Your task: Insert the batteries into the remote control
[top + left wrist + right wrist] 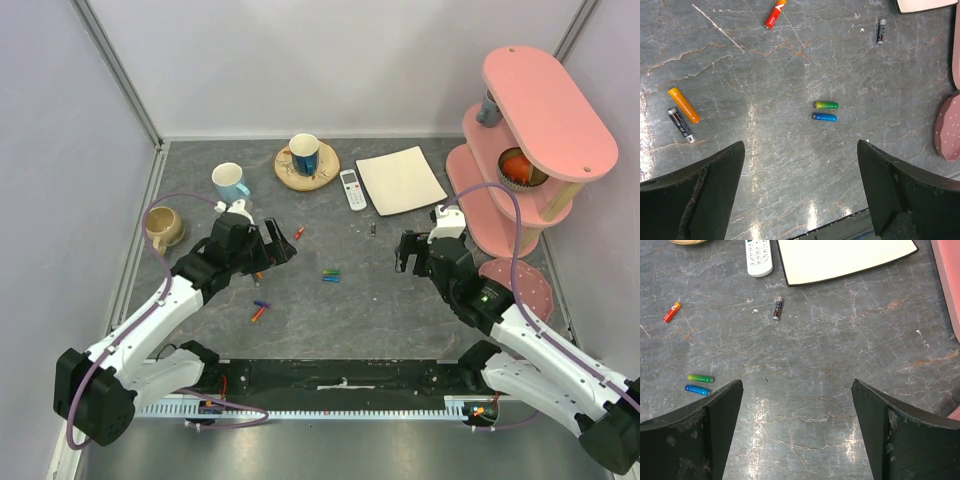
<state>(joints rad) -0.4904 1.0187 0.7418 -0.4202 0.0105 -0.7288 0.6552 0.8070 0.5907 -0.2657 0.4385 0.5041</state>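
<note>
Left gripper (800,146) spread wide, empty. Six batteries (825,105) lie loose in its wrist view: two at left, one red, a green and blue pair, one dark. One remote control (352,189) lies farther back, just beside one white plate (400,180) — right gripper (796,384) likewise spread, empty.

Dark grey with pale marble veins on the table (370,310). White on the remote control (352,188). Green-yellow battery (825,105), blue battery (824,117), red-orange battery (774,15), orange battery (684,105), black battery (681,125). Pink on the shelf (540,110); cream, black-edged, on the plate (400,180).
</note>
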